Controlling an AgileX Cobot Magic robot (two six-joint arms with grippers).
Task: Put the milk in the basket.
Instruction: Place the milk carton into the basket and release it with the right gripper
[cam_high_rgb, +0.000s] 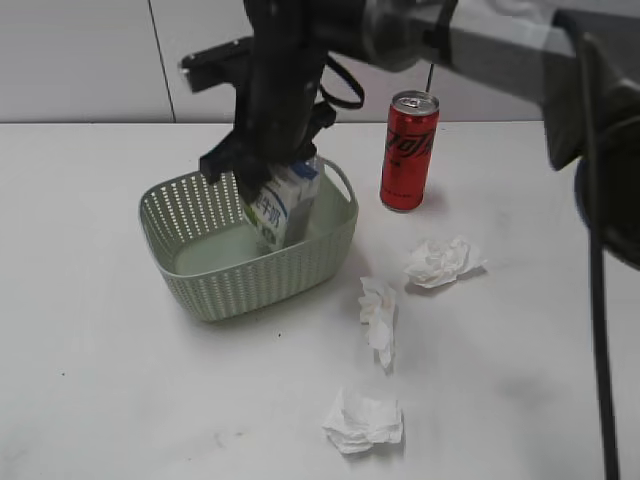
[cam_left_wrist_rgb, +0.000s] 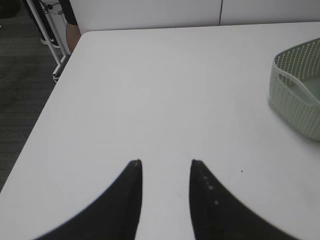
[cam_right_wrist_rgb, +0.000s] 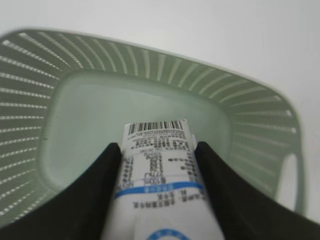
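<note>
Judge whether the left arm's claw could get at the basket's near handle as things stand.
Probably yes: the left claw is open and empty, with only bare table between it and the basket.

I work in what looks like a lab or test room: a plain white tabletop (cam_left_wrist_rgb: 150, 100) against pale panelled walls (cam_high_rgb: 80, 60). Past the tabletop's far left corner lie dark grey carpet (cam_left_wrist_rgb: 20, 100) and a white metal stand's legs (cam_left_wrist_rgb: 50, 30).

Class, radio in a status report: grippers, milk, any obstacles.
Right gripper shut on milk, carton inside basket. Left gripper open, empty. Basket floor bare.
</note>
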